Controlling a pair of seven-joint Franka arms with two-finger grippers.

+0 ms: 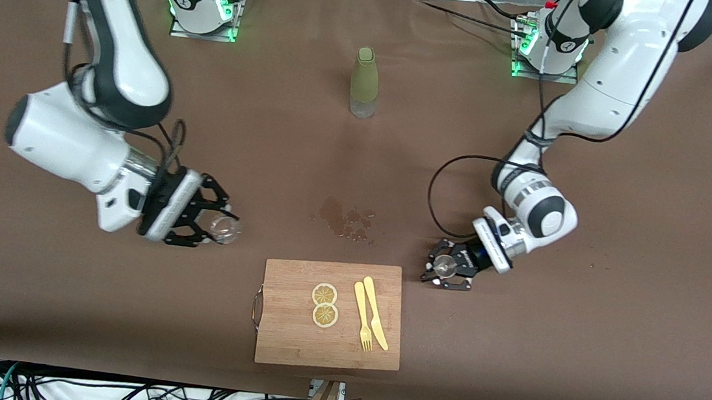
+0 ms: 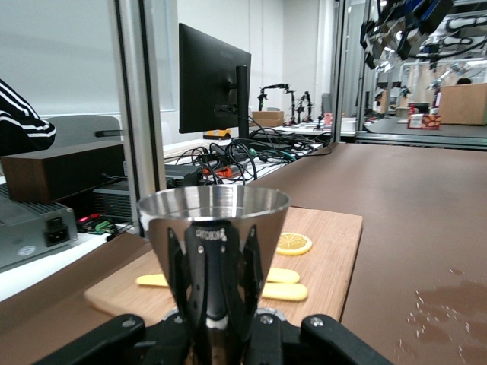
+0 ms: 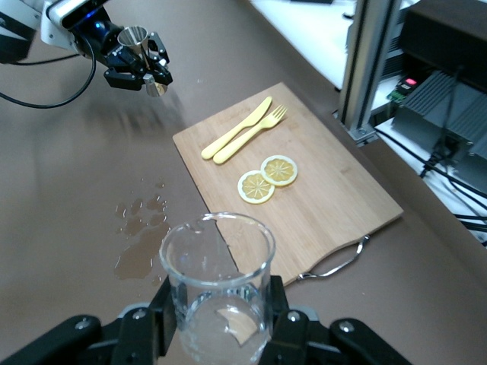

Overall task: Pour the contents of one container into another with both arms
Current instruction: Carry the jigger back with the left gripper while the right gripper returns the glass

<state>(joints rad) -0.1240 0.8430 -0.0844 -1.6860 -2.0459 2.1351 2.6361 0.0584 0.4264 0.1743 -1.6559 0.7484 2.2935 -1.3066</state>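
Observation:
My right gripper (image 1: 215, 227) is shut on a clear glass beaker (image 1: 224, 229), high over the table toward the right arm's end. In the right wrist view the beaker (image 3: 217, 277) stands between the black fingers (image 3: 148, 323) with a little clear liquid at its bottom. My left gripper (image 1: 447, 271) is shut on a small steel cup (image 1: 446, 265), low over the table toward the left arm's end. The left wrist view shows the cup (image 2: 213, 236) upright in the jaws, its inside hidden. The same steel cup (image 3: 135, 36) appears farther off in the right wrist view.
A wooden cutting board (image 1: 291, 334) with a metal handle lies between the grippers, nearer the camera, carrying two lemon slices (image 1: 324, 304) and a yellow fork and knife (image 1: 370, 314). A wet spill (image 1: 346, 219) marks the table above it. A green bottle (image 1: 365, 82) stands near the bases.

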